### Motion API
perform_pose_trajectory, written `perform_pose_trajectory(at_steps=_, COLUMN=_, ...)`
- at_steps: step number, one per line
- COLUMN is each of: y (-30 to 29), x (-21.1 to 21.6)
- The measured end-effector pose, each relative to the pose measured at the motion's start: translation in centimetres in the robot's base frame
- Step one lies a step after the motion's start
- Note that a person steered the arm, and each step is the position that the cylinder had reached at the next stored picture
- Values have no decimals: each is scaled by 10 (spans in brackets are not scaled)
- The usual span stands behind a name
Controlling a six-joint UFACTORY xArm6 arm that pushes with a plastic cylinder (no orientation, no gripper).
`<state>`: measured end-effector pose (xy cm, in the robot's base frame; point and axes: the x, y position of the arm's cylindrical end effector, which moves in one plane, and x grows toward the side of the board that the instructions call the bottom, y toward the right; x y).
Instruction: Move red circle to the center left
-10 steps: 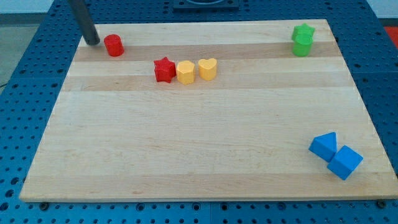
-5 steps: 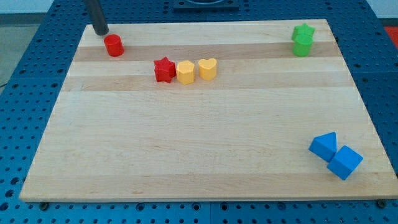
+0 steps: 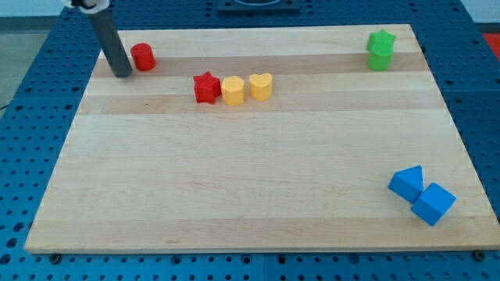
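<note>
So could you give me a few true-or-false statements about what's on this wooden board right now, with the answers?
1. My tip sits just to the view's left of the red circle. True.
2. The red star stands alone, far from other blocks. False: it is right beside the yellow blocks.
3. Two blue blocks lie near the view's bottom right. True.
4. The green blocks are at the view's top left. False: they are at the top right.

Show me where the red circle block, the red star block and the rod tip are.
red circle block (image 3: 142, 57), camera view, its front side
red star block (image 3: 206, 87), camera view, its middle
my tip (image 3: 123, 74), camera view, rod's lower end
</note>
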<state>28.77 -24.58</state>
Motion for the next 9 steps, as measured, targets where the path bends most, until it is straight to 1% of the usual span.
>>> perform_pose_trajectory(at_steps=2, y=-2, x=-39)
perform_pose_trajectory(at_steps=3, y=20, x=-47)
perform_pose_trajectory(at_steps=4, y=35, x=-44)
perform_pose_trajectory(at_steps=5, y=35, x=-43)
perform_pose_trajectory(at_steps=6, y=35, x=-17)
perform_pose_trajectory(at_steps=9, y=35, x=92)
